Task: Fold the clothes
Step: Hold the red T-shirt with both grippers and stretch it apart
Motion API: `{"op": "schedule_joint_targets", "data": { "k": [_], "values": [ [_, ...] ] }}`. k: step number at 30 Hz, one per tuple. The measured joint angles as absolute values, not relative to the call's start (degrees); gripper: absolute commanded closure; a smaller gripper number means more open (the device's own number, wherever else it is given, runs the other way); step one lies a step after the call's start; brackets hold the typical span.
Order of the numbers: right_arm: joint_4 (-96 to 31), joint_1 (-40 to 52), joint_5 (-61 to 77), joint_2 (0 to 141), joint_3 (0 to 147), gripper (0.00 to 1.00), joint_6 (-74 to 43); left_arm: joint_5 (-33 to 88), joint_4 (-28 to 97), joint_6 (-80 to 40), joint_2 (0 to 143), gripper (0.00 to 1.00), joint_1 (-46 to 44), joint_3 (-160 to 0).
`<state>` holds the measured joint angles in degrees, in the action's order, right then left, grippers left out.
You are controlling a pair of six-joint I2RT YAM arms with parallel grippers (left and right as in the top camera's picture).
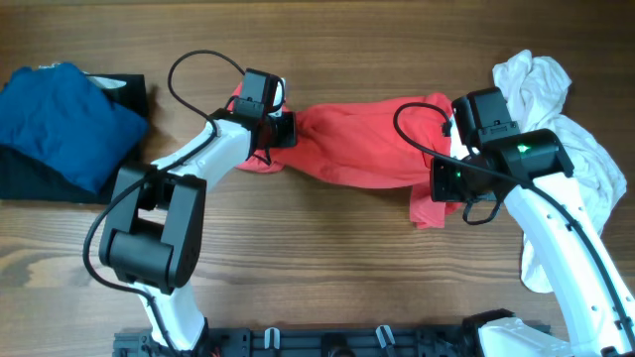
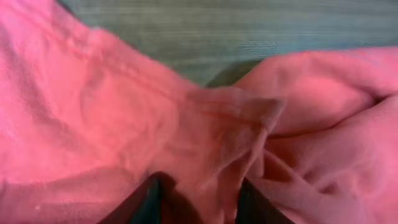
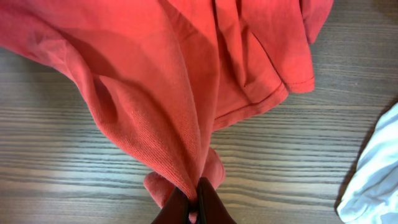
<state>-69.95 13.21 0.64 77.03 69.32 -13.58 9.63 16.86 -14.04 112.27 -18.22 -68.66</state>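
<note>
The red T-shirt [image 1: 367, 144] lies bunched and stretched across the middle of the table between my two grippers. My left gripper [image 1: 285, 127] is at its left end; in the left wrist view the fingers [image 2: 199, 211] close on a raised fold of the red cloth [image 2: 124, 124]. My right gripper [image 1: 444, 186] is at the shirt's lower right; its fingers [image 3: 198, 208] are pinched shut on a hanging bunch of the red fabric [image 3: 155, 81] well above the wood. No lettering shows.
A crumpled white garment [image 1: 556, 109] lies at the right under my right arm, its edge also in the right wrist view [image 3: 379, 174]. A folded blue garment [image 1: 60, 114] rests on a black one [image 1: 60, 183] at the far left.
</note>
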Motion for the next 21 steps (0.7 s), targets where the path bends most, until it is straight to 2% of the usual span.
{"op": "schedule_joint_targets", "data": {
  "k": [2, 3, 4, 5, 6, 9, 17, 20, 21],
  "values": [
    [-69.8, 13.2, 0.6, 77.0, 69.3, 0.95, -13.6, 9.6, 16.3, -13.9, 110.6, 0.95, -18.2, -68.7],
    [-69.8, 13.2, 0.7, 77.0, 69.3, 0.95, -13.6, 9.6, 16.2, -14.0, 109.4, 0.96, -18.2, -68.7],
    [-69.8, 13.2, 0.6, 77.0, 69.3, 0.95, -13.6, 9.6, 16.3, -14.0, 108.6, 0.82, -18.2, -68.8],
    [-69.8, 13.2, 0.6, 77.0, 69.3, 0.95, -13.6, 9.6, 16.3, -14.0, 108.5, 0.5, -18.2, -68.9],
    [-69.8, 13.2, 0.6, 77.0, 69.3, 0.95, -13.6, 9.6, 16.5, -13.9, 108.5, 0.44, -18.2, -68.9],
    [-69.7, 13.2, 0.6, 77.0, 69.3, 0.95, -13.6, 9.6, 18.3, -14.1, 108.5, 0.34, -18.3, -68.9],
    [-69.8, 13.2, 0.6, 77.0, 69.3, 0.95, -13.6, 8.1, 18.5, -14.2, 108.6, 0.42, -20.7, -68.9],
    [-69.8, 13.2, 0.6, 77.0, 69.3, 0.95, -13.6, 6.6, 18.4, -14.1, 109.3, 0.54, -20.6, -68.9],
    [-69.8, 13.2, 0.6, 77.0, 69.3, 0.95, -13.6, 6.0, 18.4, -14.2, 109.7, 0.54, -20.6, -68.9]
  ]
}}
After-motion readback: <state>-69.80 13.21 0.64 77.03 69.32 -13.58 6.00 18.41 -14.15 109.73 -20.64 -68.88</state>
